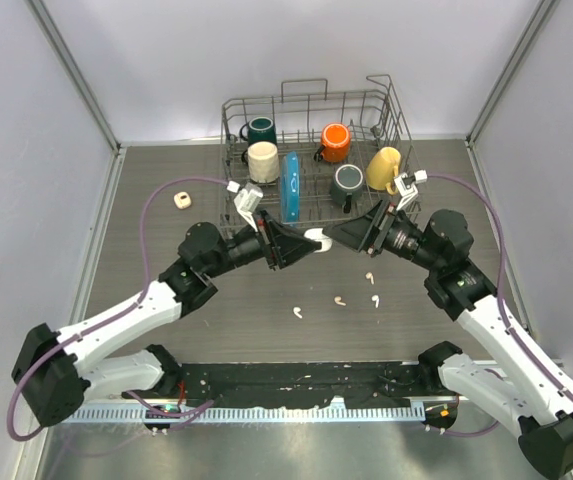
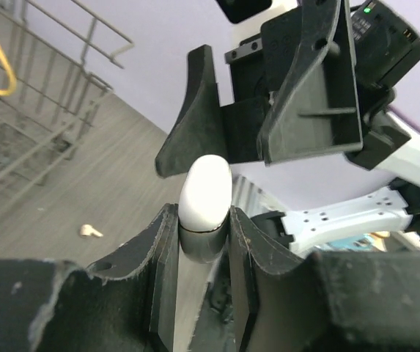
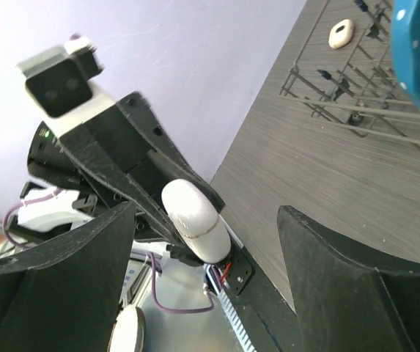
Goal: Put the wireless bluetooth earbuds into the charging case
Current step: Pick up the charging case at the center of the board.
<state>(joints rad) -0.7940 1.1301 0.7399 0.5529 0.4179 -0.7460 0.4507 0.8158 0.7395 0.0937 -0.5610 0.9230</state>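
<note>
The left end effector (image 1: 302, 245) is clamping the white charging case (image 1: 316, 238) aloft, the right end effector (image 1: 339, 238) is gaping open around its far end, and all four earbuds (image 1: 339, 300) are lying on the tabletop (image 1: 246, 325) below both, none inserted yet.

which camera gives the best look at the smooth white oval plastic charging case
Left wrist: the smooth white oval plastic charging case stands centred and close, pinched in the left gripper. Right wrist shows the case too, at an angle, low in frame. Top external shows only a small white sliver.
</note>
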